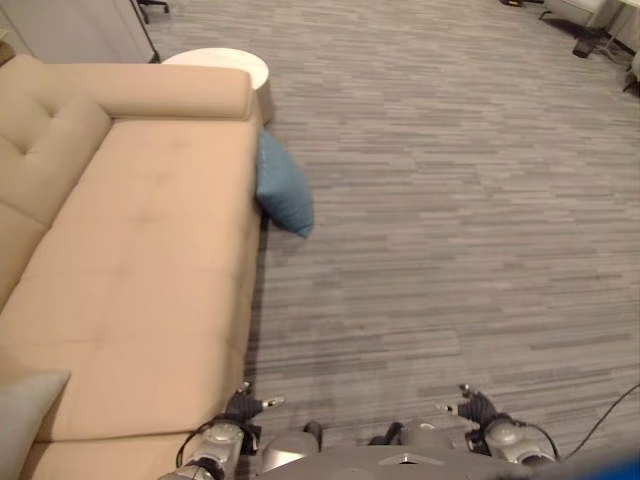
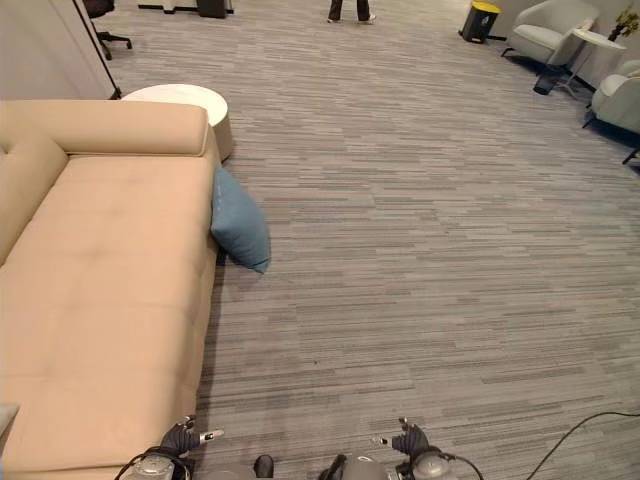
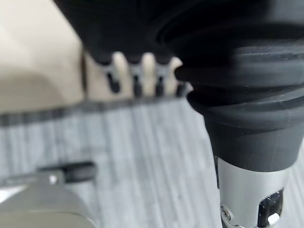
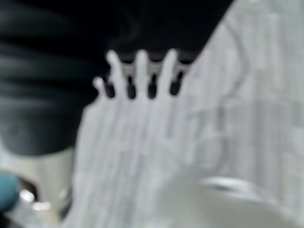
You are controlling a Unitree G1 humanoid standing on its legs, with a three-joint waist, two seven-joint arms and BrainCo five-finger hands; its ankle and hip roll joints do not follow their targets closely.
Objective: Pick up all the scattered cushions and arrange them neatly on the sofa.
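While the blue cushion (image 2: 241, 225) leans against the beige sofa (image 2: 110, 290) front, I hold left hand (image 1: 243, 408) and right hand (image 1: 476, 407) empty, fingers straight.

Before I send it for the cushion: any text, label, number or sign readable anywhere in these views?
None readable.
Blue square fabric cushion leaning on the beige upholstered sofa: plain.
Grey cushion on the seat: plain.
Round white side table: unmarked.
Yellow-topped bin: too small to tell.
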